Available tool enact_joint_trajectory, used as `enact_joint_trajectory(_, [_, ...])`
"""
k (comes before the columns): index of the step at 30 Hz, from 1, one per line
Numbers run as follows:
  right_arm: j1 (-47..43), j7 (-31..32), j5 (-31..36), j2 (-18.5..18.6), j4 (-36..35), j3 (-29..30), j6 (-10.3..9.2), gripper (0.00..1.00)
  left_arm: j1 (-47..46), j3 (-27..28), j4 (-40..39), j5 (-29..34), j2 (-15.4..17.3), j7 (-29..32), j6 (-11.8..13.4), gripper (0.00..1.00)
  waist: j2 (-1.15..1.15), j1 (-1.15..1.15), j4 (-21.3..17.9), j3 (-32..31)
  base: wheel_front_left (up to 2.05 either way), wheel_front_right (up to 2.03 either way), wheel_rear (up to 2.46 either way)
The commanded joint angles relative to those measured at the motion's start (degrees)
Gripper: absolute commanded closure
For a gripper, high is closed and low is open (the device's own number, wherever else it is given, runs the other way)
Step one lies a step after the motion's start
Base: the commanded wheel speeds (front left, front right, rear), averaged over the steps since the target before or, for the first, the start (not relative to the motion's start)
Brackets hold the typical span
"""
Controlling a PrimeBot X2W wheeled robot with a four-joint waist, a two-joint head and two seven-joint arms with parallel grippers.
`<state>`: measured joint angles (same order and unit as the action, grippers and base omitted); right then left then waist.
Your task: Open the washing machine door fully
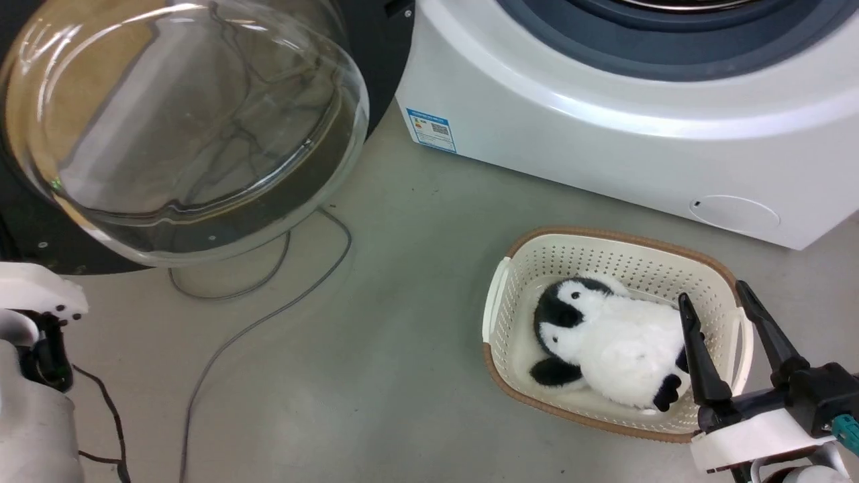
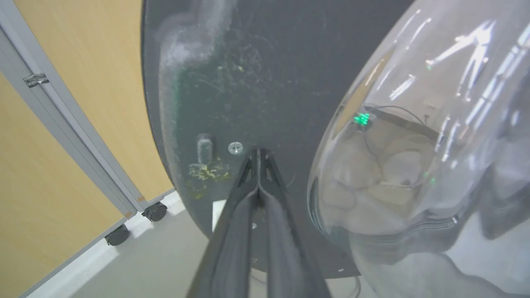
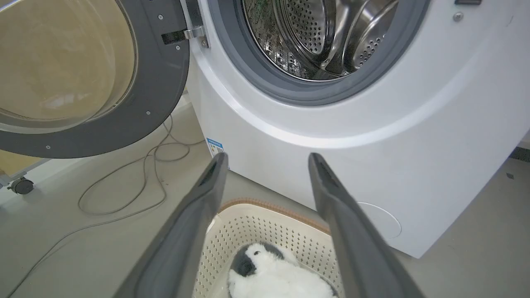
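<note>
The washing machine door (image 3: 161, 82) stands open.
Left gripper (image 2: 257, 155) clenched empty beside it; right gripper (image 1: 711, 294) splayed, basket (image 3: 265, 225) at six o'clock.

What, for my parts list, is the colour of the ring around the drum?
Grey. The ring shows best in the right wrist view.

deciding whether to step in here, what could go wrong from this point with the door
1. The shut left gripper meets the smooth washing machine door tip-first beside the glass bowl; it may skid onto the glass.
2. Swung wider, the door could hit the wheeled panel behind it.
3. Loose cables on the floor under the door might get caught.
</note>
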<state>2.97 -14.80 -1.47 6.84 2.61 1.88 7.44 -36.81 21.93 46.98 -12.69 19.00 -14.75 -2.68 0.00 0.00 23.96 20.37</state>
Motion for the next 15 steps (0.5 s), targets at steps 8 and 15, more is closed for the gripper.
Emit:
enact_joint_trajectory(8, [0.9, -0.2, 0.5, 0.5, 0.2, 0.1, 0.05, 0.0, -3.0, 1.5, 4.1, 0.7, 1.9, -0.3, 0.5, 1.0, 0.0, 0.0, -1.4, 0.2, 0.0, 0.0, 0.0])
enact_joint_trajectory(15, [0.3, -0.2, 0.5, 0.2, 0.7, 0.4, 0.05, 0.0, -2.8, 1.6, 4.1, 1.7, 1.8, -0.3, -0.2, 1.0, 0.0, 0.0, -1.7, -1.1, 0.0, 0.0, 0.0])
